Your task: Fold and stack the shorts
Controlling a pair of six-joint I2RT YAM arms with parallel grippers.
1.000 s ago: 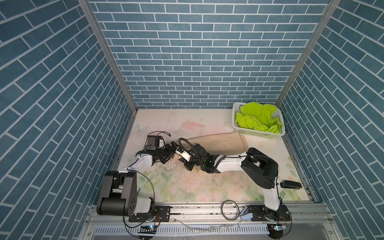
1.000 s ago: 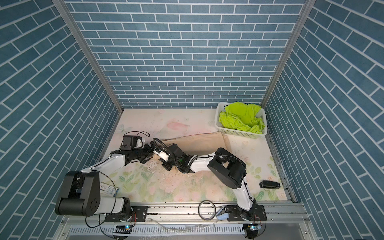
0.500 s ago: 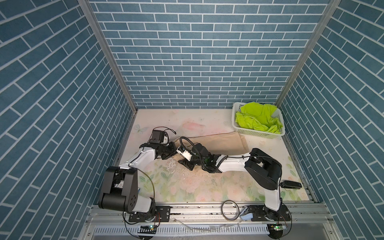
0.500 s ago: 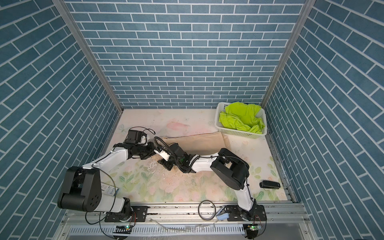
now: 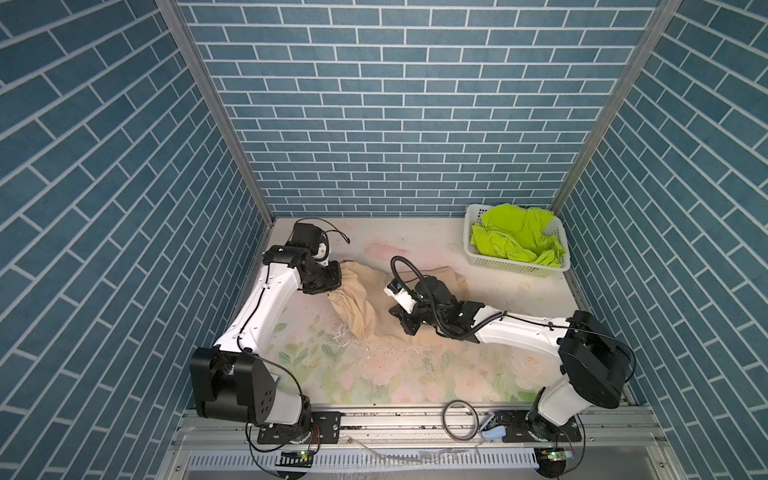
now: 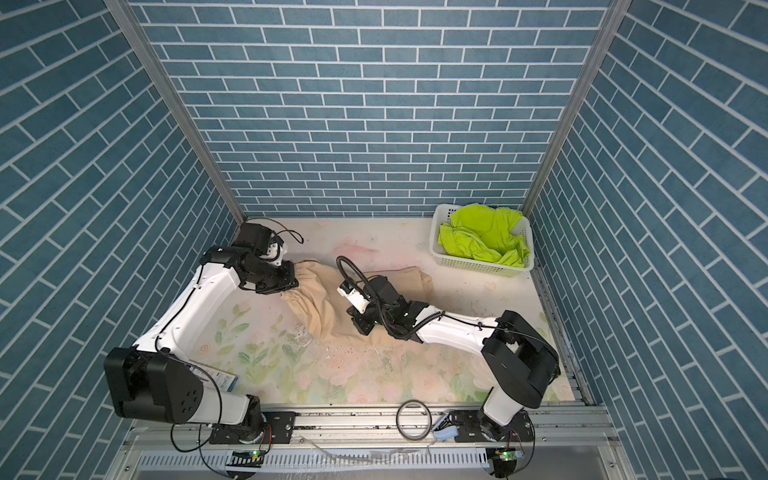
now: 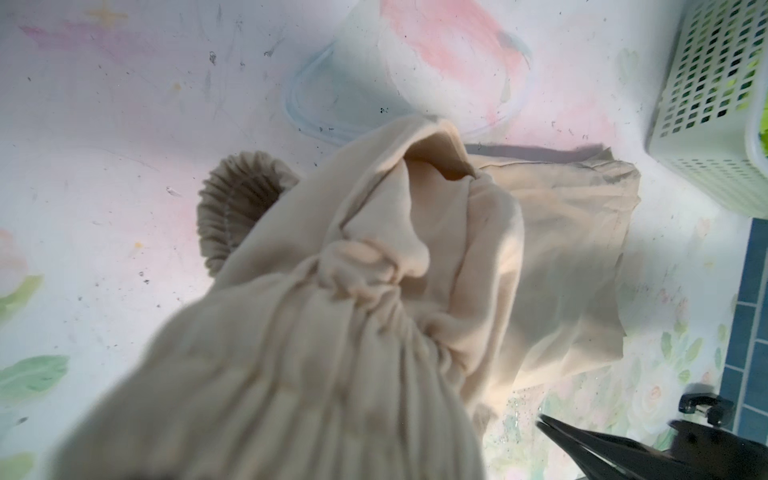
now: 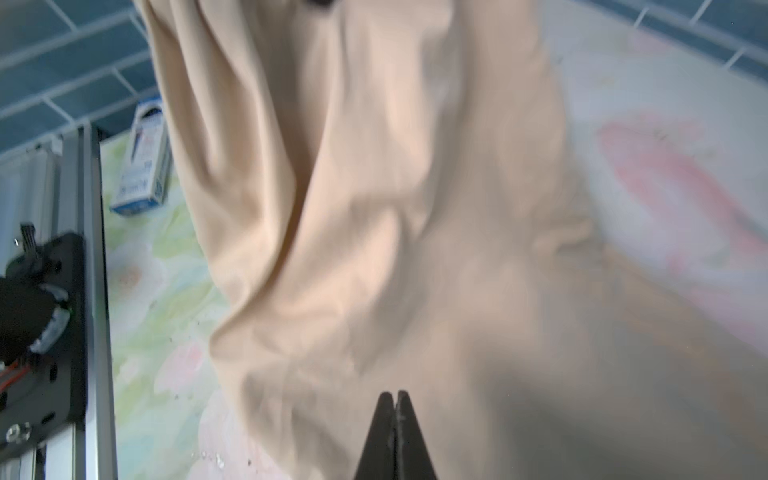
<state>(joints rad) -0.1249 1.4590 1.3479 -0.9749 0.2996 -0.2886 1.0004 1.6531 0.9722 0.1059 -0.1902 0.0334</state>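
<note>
The beige shorts (image 5: 365, 299) lie across the middle of the table in both top views. Their gathered waistband end is raised off the surface. My left gripper (image 5: 333, 283) is shut on that waistband; in the left wrist view the bunched cloth (image 7: 332, 332) hides the jaws. My right gripper (image 5: 405, 326) hovers over the shorts' near edge, shut, and the right wrist view shows its fingertips (image 8: 386, 415) pressed together with no cloth seen between them. The lime-green shorts (image 5: 515, 239) sit crumpled in the white basket (image 5: 515, 267) at the back right.
Blue brick walls close in the table on three sides. A small blue-and-white box (image 6: 222, 379) lies near the left arm's base. A cable ring (image 5: 459, 424) rests on the front rail. The basket (image 7: 706, 104) stands just beyond the beige shorts' far end.
My left gripper has gone from open to shut on the beige waistband and raised it a little. My right gripper opened briefly and shut again.
</note>
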